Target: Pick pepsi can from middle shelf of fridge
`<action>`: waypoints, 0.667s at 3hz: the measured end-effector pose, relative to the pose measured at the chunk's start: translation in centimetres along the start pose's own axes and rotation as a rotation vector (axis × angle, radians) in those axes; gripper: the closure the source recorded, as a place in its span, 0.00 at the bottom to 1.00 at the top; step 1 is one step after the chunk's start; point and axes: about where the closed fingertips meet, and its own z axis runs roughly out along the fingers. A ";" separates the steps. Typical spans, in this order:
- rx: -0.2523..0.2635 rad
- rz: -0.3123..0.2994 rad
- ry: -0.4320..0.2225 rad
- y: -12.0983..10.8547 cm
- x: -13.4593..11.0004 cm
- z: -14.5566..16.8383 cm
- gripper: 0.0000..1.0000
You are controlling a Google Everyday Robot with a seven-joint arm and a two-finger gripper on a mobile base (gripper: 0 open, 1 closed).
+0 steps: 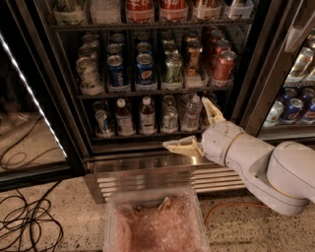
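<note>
Camera view: gripper (186, 123) splayed wide, empty, a shelf below the pepsi can (145, 72) at its 11 o'clock, front row of the middle shelf (197, 89).

Behind the pepsi can (145, 71), the back rows on the middle shelf (152, 91) show only their tops. Above it, the red cola cans (138, 9) are cut off by the top edge. Below and right of it, the gripper (196, 128), fingers spread wide, stands before the small bottles (146, 115). Its upper finger (211, 109) covers whatever stands at that row's right end. The arm (275, 172) runs out at the right edge. Straight below the pepsi can, the clear bin (147, 193) is cut by the bottom edge, its pinkish contents blurred.
</note>
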 end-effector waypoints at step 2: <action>0.125 -0.017 -0.018 -2.1 2.7 1.9 0.07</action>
